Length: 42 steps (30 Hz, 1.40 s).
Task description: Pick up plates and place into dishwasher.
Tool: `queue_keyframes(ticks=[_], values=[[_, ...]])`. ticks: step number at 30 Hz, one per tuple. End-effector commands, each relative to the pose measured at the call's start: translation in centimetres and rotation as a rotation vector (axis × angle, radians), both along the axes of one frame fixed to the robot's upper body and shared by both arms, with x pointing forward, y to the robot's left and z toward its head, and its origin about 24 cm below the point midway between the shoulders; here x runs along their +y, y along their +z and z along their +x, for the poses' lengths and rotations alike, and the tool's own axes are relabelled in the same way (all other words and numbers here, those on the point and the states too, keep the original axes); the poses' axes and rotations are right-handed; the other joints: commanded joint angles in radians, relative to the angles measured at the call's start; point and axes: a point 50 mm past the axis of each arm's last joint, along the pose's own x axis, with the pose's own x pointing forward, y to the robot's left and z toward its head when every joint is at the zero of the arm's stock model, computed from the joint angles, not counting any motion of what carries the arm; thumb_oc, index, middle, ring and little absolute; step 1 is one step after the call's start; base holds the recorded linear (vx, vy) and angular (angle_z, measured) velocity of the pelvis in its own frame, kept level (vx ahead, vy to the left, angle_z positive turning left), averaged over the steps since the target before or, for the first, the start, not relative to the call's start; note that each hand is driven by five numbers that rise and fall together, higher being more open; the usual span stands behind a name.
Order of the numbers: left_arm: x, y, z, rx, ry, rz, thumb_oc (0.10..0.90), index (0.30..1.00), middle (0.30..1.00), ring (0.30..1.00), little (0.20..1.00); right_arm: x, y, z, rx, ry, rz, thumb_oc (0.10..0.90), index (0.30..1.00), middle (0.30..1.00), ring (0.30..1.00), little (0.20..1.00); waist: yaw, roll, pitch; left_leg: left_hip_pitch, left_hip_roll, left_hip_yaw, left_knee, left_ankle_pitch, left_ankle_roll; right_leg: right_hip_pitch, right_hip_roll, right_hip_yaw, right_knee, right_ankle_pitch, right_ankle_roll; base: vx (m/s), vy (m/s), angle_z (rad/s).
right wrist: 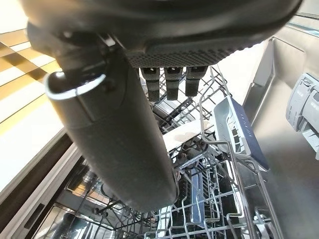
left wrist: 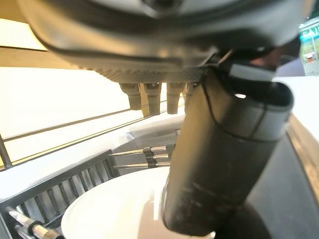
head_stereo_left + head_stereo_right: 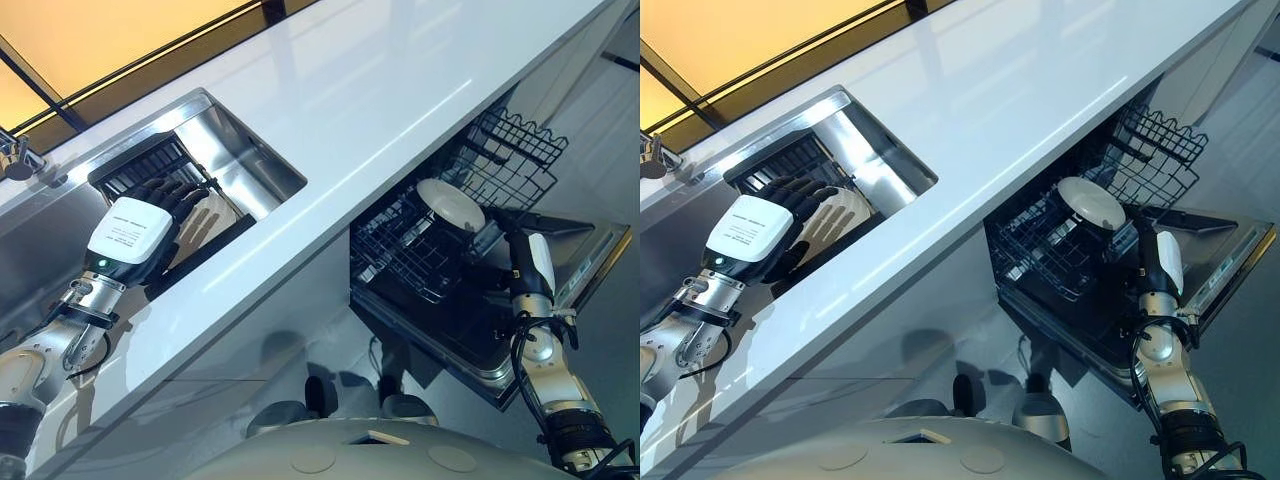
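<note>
White countertop (image 3: 380, 90) runs long and glossy, with a steel sink (image 3: 250, 160) sunk into it. In the sink sit a black dish rack (image 3: 140, 170) and a white plate (image 3: 835, 215). Below, the dishwasher's wire rack (image 3: 420, 240) carries another plate (image 3: 450, 203).

Small unreadable print on the white back cover of the left hand (image 3: 132, 232); no other legible text

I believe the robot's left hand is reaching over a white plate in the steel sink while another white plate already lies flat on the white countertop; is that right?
Not quite. The left hand does reach over a white plate in the steel sink, but the other white plate stands in the black wire dishwasher rack below the white countertop, not on it. The left eye view shows this.
</note>
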Motion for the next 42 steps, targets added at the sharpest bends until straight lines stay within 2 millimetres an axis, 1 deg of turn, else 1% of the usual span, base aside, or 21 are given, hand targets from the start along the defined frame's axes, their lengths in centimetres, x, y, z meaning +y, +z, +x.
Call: queue_keyframes(ticks=[1, 2, 5, 7, 9, 12, 15, 17, 18, 20, 22, 26, 28, 34, 42], values=[[1.8, 8.0, 1.6, -0.572, 0.052, -0.194, 0.8, 0.9, 0.9, 0.9, 0.9, 0.4, 4.6, 2.4, -0.231, 0.089, -0.036, 0.8, 0.9, 0.9, 0.9, 0.9, 0.009, 0.017, -0.02, 0.024, -0.053, 0.003, 0.01, -0.134, 0.027, -0.072, 0.056, -0.048, 0.141, -0.132, 0.033, 0.0, 0.0, 0.0], [2.0, 8.6, 1.3, -0.682, 0.051, -0.246, 0.8, 0.9, 0.9, 0.9, 0.9, 0.5, 4.4, 2.4, -0.228, 0.088, -0.033, 0.8, 0.9, 0.9, 0.9, 0.9, 0.011, 0.014, -0.022, 0.024, -0.053, 0.001, 0.009, -0.133, 0.027, -0.072, 0.056, -0.049, 0.141, -0.133, 0.03, 0.0, 0.0, 0.0], [2.1, 9.9, 0.4, -0.919, 0.049, -0.352, 0.8, 0.9, 0.9, 0.9, 0.9, 1.1, 3.8, 2.4, -0.222, 0.087, -0.026, 0.8, 0.9, 0.9, 0.9, 0.9, 0.016, 0.008, -0.027, 0.023, -0.053, -0.009, 0.008, -0.134, 0.024, -0.072, 0.057, -0.049, 0.142, -0.138, 0.026, 0.0, 0.0, 0.0], [1.9, 10.2, 0.2, -0.981, 0.047, -0.394, 0.8, 0.9, 0.9, 0.9, 0.9, 1.5, 3.5, 2.5, -0.22, 0.088, -0.022, 0.8, 0.9, 0.9, 0.9, 0.9, 0.018, 0.005, -0.031, 0.023, -0.053, -0.013, 0.007, -0.134, 0.023, -0.072, 0.057, -0.049, 0.144, -0.139, 0.025, 0.0, 0.0, 0.0], [1.6, 10.6, 0.2, -1.0, 0.059, -0.415, 0.8, 0.9, 0.9, 0.9, 0.9, 2.0, 3.3, 2.5, -0.215, 0.085, -0.016, 0.8, 0.9, 0.9, 0.9, 0.9, 0.02, 0.003, -0.035, 0.024, -0.052, -0.017, 0.007, -0.135, 0.02, -0.072, 0.057, -0.05, 0.144, -0.141, 0.024, 0.0, 0.0, 0.0], [1.4, 10.7, 0.1, -0.953, 0.071, -0.376, 0.8, 0.9, 0.9, 0.9, 0.9, 2.2, 3.2, 2.3, -0.212, 0.081, -0.012, 0.8, 0.9, 0.9, 0.9, 0.9, 0.023, 0.002, -0.039, 0.024, -0.052, -0.02, 0.007, -0.137, 0.019, -0.072, 0.056, -0.052, 0.146, -0.144, 0.023, 0.0, -0.01, 0.06], [1.7, 10.2, -0.2, -0.855, 0.084, -0.314, 0.8, 0.9, 0.9, 0.9, 0.9, 2.0, 3.2, 1.9, -0.208, 0.082, -0.011, 0.8, 0.9, 0.9, 0.9, 0.9, 0.023, 0.005, -0.038, 0.026, -0.05, -0.019, 0.007, -0.137, 0.018, -0.072, 0.056, -0.054, 0.148, -0.145, 0.024, 0.0, -0.004, 0.03], [1.9, 9.4, -0.5, -0.77, 0.086, -0.304, 0.8, 0.9, 0.9, 0.9, 0.9, 1.8, 3.2, 1.6, -0.204, 0.083, -0.013, 0.8, 0.9, 0.9, 0.9, 0.9, 0.024, 0.009, -0.035, 0.028, -0.05, -0.017, 0.008, -0.137, 0.017, -0.07, 0.056, -0.056, 0.15, -0.147, 0.024, 0.0, 0.0, 0.0], [2.1, 8.5, -0.7, -0.692, 0.091, -0.289, 0.8, 0.9, 0.9, 0.9, 0.9, 1.5, 3.2, 1.5, -0.201, 0.082, -0.011, 0.8, 0.9, 0.9, 0.9, 0.9, 0.025, 0.012, -0.029, 0.029, -0.05, -0.016, 0.009, -0.137, 0.017, -0.068, 0.056, -0.057, 0.151, -0.147, 0.024, 0.0, 0.0, 0.0], [2.0, 7.7, -0.8, -0.619, 0.089, -0.277, 0.8, 0.9, 0.9, 0.9, 0.9, 1.3, 3.3, 1.4, -0.2, 0.08, -0.004, 0.8, 0.9, 0.9, 0.9, 0.9, 0.027, 0.014, -0.025, 0.032, -0.049, -0.015, 0.009, -0.137, 0.016, -0.064, 0.056, -0.06, 0.151, -0.148, 0.023, -0.02, 0.014, 0.0], [1.8, 6.9, -0.7, -0.534, 0.084, -0.251, 0.8, 0.9, 0.9, 0.9, 0.9, 1.2, 3.3, 1.5, -0.2, 0.078, -0.001, 0.8, 0.9, 0.9, 0.9, 0.9, 0.03, 0.016, -0.021, 0.034, -0.05, -0.016, 0.01, -0.137, 0.015, -0.061, 0.056, -0.064, 0.153, -0.148, 0.023, -0.01, 0.007, 0.02], [1.5, 5.3, 0.0, -0.385, 0.073, -0.142, 0.8, 0.9, 0.9, 0.9, 0.9, 1.1, 3.3, 1.8, -0.194, 0.081, -0.005, 0.8, 0.9, 0.9, 0.9, 0.9, 0.033, 0.018, -0.02, 0.034, -0.051, -0.016, 0.01, -0.136, 0.014, -0.058, 0.054, -0.073, 0.152, -0.145, 0.026, -0.02, 0.004, 0.04], [1.4, 5.2, 0.1, -0.365, 0.064, -0.139, 0.8, 0.9, 0.9, 0.9, 0.9, 1.0, 3.4, 1.9, -0.194, 0.083, -0.005, 0.8, 0.9, 0.9, 0.9, 0.9, 0.034, 0.018, -0.02, 0.033, -0.051, -0.015, 0.01, -0.135, 0.015, -0.06, 0.054, -0.074, 0.151, -0.143, 0.026, -0.02, 0.0, 0.05], [1.7, 4.7, -0.1, -0.352, 0.088, -0.205, 0.8, 0.9, 0.9, 0.9, 0.9, 0.9, 3.1, 1.8, -0.185, 0.077, -0.008, 0.8, 0.9, 0.9, 0.9, 0.9, 0.038, 0.016, -0.022, 0.03, -0.05, -0.014, 0.01, -0.134, 0.015, -0.059, 0.055, -0.075, 0.146, -0.142, 0.026, 0.0, 0.0, 0.0], [1.1, 3.9, 0.4, -0.307, 0.092, -0.243, 0.8, 0.9, 0.9, 0.9, 0.9, 1.0, 2.8, 1.7, -0.173, 0.075, 0.0, 0.8, 0.9, 0.9, 0.9, 0.9, 0.036, 0.011, -0.021, 0.029, -0.048, -0.015, 0.01, -0.131, 0.012, -0.058, 0.056, -0.076, 0.144, -0.141, 0.026, 0.0, 0.0, 0.0]])
